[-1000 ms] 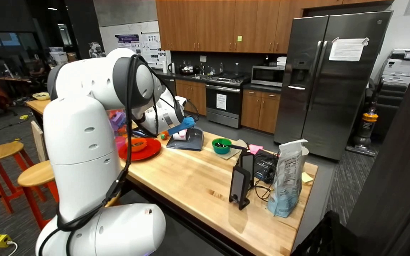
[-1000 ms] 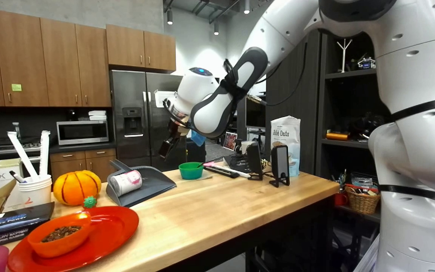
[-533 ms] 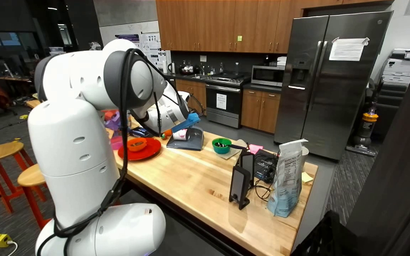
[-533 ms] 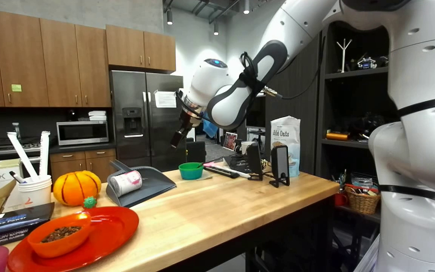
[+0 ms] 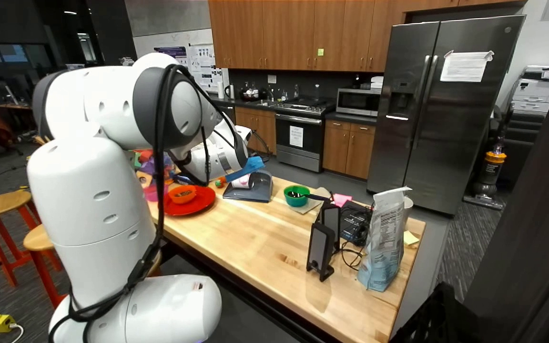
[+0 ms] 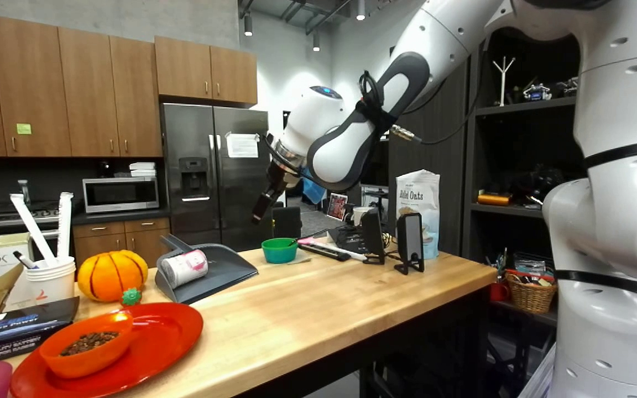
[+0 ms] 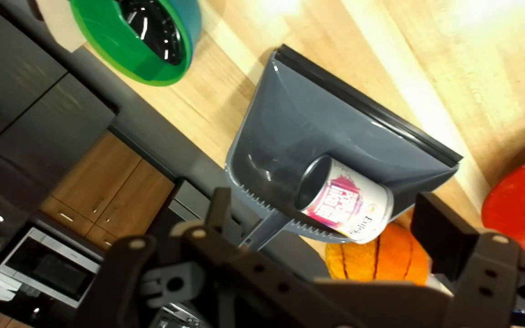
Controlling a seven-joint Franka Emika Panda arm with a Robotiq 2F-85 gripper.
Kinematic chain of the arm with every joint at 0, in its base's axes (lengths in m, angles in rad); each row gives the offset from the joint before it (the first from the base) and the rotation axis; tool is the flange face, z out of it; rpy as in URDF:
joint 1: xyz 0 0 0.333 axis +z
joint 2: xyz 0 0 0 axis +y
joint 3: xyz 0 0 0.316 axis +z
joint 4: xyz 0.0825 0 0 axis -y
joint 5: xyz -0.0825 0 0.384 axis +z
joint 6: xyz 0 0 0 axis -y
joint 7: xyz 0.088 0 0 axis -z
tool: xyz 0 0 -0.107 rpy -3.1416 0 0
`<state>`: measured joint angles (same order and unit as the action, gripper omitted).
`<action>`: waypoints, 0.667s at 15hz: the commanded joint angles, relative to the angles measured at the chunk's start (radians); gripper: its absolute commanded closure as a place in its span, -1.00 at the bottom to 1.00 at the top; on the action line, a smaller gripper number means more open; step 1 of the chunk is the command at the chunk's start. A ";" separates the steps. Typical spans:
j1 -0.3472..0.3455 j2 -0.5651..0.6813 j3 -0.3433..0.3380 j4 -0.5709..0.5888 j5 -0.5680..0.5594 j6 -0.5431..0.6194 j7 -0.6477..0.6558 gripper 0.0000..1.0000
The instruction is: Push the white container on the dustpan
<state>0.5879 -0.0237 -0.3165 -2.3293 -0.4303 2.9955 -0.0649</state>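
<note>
At a wooden table (image 6: pixel 318 298), I hold my empty gripper (image 7: pixel 324 207) spread wide, clear of the white container (image 7: pixel 356 205) on its side in the dustpan (image 7: pixel 312 111).

On the tabletop (image 6: pixel 318 309), by its near long edge, a red plate (image 6: pixel 172 331) bore an orange bowl (image 6: pixel 86 366) of brown bits (image 6: pixel 89 341). A green bowl (image 5: pixel 296 202) stood close to the far long edge. In an exterior view, two black speakers (image 5: pixel 320 250) and a bag of oats (image 5: pixel 383 240) stood toward the right edge, a yellow sticky note (image 5: pixel 411 237) lying near the far right corner.
</note>
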 commanded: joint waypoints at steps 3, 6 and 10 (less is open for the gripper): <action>0.096 -0.102 0.000 -0.085 0.430 -0.110 -0.343 -1.00; 0.103 -0.119 -0.010 -0.044 0.524 -0.272 -0.394 -1.00; -0.119 -0.120 0.183 0.015 0.563 -0.469 -0.380 -1.00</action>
<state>0.6005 -0.1243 -0.2435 -2.3478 0.1006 2.6473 -0.4310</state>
